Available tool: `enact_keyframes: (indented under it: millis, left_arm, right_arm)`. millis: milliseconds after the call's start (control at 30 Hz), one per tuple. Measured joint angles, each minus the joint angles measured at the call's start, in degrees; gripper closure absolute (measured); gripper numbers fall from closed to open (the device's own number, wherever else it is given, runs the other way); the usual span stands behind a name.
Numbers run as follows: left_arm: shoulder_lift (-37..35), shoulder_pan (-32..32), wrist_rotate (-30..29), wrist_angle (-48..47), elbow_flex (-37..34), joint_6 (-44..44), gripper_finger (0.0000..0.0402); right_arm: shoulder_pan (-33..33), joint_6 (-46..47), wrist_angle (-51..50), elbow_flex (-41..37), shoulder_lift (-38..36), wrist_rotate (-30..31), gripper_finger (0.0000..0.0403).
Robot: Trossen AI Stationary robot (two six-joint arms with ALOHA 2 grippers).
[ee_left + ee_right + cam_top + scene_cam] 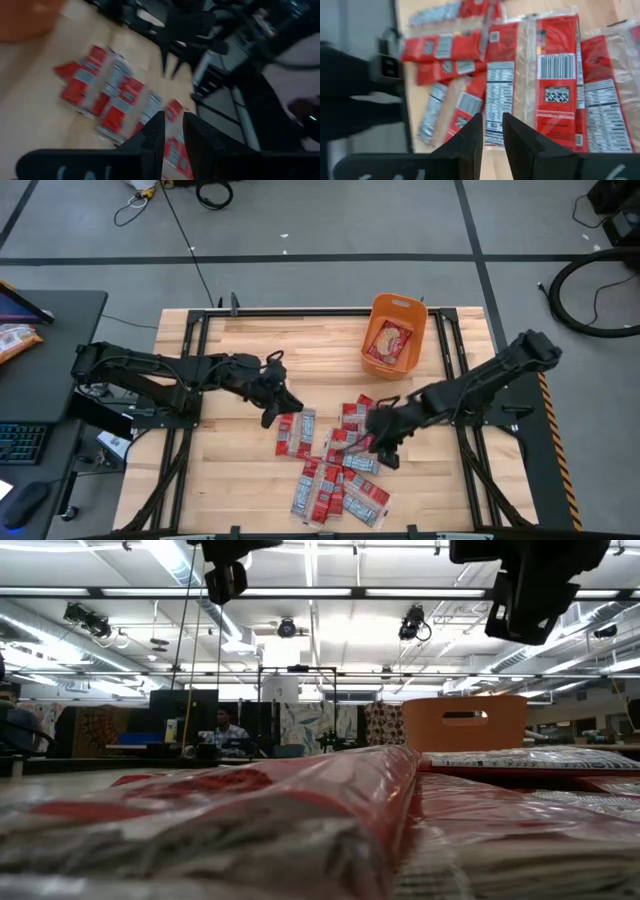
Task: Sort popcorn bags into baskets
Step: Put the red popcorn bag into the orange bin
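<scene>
1. We see the popcorn bags (335, 465) scattered in a loose, partly overlapping pile on the front half of the wooden table (230, 470), red packets with white and grey label panels

2. We find the orange basket (394, 308) standing well apart from the pile, near the far edge of the table toward the right side, with one red popcorn bag (389, 342) lying inside it

3. Our left gripper (272, 412) hangs just beside the left edge of the pile; in its wrist view the two dark fingers (152, 137) stand narrow, with only a slim gap between them and nothing in it

4. Our right gripper (380, 442) sits over the right part of the pile, right above the packets; its fingers (520, 140) are likewise close together with a thin gap, and we see no packet pinched between them

5. In the low view the packets (250, 810) fill the foreground, with the basket (463, 725) upright behind them

6. We also see a person (226, 732) seated in the room beyond the table
</scene>
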Motion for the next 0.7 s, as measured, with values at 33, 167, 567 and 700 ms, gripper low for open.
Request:
enact_keyframes:
  millis: [33,167,567,700]
  left_arm:
    - [0.0,0.0,1.6,0.0,0.0,0.0,0.0329]
    - [0.0,0.0,8.8,0.0,0.0,-3.3,0.0329]
    - [-10.7,-10.1,-11.2,-3.5,0.0,3.3,0.0335]
    - [-13.5,-14.7,-22.8,-8.3,0.0,5.9,0.0336]
  right_arm:
    - [0.8,0.1,-2.0,2.0,1.7,1.0,0.0324]
    - [3.6,0.1,-10.1,11.2,8.5,4.6,0.0324]
    - [10.0,2.5,-31.7,32.2,21.5,11.1,0.0329]
    - [12.2,1.8,-31.1,33.4,23.9,14.8,0.0332]
